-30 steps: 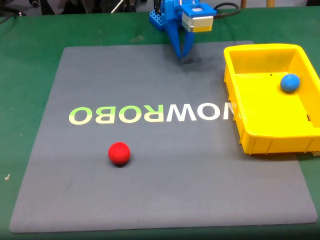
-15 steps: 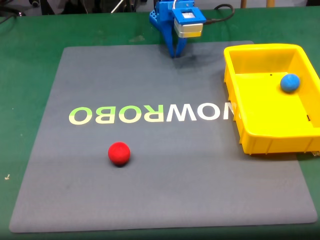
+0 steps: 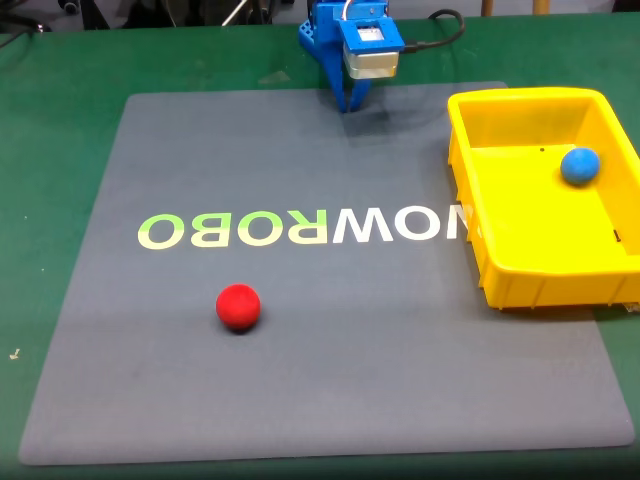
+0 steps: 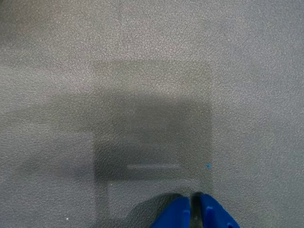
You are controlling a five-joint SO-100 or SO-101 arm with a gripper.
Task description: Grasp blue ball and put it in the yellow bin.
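The blue ball (image 3: pixel 580 165) lies inside the yellow bin (image 3: pixel 480 255), resting on the bin floor near its far right wall in the fixed view, so the task reads as effectively complete. The arm's end effector (image 3: pixel 347 103) is tucked back at the far edge of the grey mat (image 3: pixel 330 380), close to the robot's base and well apart from the bin, a posture that looks like a parked or rest pose, not a working one. In the wrist view the two blue fingertips (image 4: pixel 176 214) point down at bare mat with only a hairline gap between them; the end effector (image 4: pixel 194 211) is clenched on nothing. A red ball (image 3: pixel 238 306) sits untouched on the near part of the mat, below the pale lettering (image 3: pixel 300 229) printed across it, and plays no part in the job. The mat itself lies on a green surface (image 3: pixel 60 110), likely there to give the balls a flat, non-rolling footing.
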